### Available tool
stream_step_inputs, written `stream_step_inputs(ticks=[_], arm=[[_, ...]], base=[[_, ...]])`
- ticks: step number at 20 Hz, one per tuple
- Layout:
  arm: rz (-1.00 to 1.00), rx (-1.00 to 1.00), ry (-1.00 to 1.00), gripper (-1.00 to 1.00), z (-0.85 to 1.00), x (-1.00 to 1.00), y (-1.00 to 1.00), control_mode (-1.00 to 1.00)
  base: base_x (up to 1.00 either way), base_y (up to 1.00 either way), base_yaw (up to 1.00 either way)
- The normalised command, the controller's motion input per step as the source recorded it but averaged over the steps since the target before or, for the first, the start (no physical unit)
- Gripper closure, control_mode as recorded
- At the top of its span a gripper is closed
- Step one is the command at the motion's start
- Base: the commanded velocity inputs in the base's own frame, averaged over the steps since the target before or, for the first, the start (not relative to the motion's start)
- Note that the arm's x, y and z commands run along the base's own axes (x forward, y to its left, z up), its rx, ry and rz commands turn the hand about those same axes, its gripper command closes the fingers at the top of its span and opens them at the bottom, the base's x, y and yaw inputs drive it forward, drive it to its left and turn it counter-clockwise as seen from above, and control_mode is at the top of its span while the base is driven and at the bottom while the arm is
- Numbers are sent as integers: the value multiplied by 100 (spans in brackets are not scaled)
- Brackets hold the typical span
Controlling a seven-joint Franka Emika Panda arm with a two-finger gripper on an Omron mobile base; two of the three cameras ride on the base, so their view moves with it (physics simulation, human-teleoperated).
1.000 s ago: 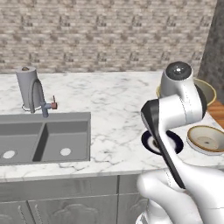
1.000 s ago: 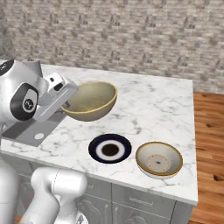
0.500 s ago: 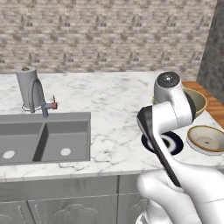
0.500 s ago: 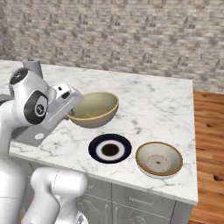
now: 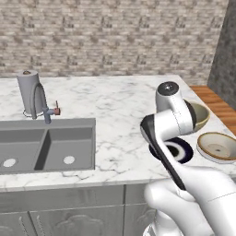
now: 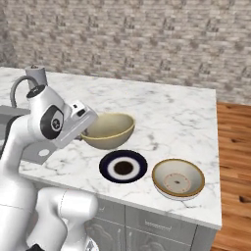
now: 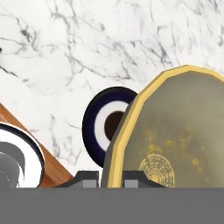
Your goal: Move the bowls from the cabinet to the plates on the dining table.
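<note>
The gripper [image 6: 87, 128] is clamped on the rim of 1 tan bowl [image 6: 109, 130], held tilted above the marble dining table [image 6: 171, 110] — just behind the black plate [image 6: 123, 166], its likely target. Another bowl [image 6: 178, 178] already sits near the table's front right corner.

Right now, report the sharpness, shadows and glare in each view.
Right base view: sharp, even light; the held bowl casts no visible shadow on the dining table by the black plate. Left base view: no glare on the marble. Hand view: the bowl looms large and close, its edges crisp.
</note>
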Motion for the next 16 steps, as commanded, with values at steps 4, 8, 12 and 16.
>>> stream_step_inputs(ticks=[4,8,12,16], arm=[[0,3,6,100,-27,23,-5,-100],[0,6,4,100,-20,22,-8,-100],[0,7,3,100,-21,24,-9,-100],[0,5,0,100,-30,24,-7,-100]], base=[[0,0,0],[0,0,0],[0,0,0],[0,0,0]])
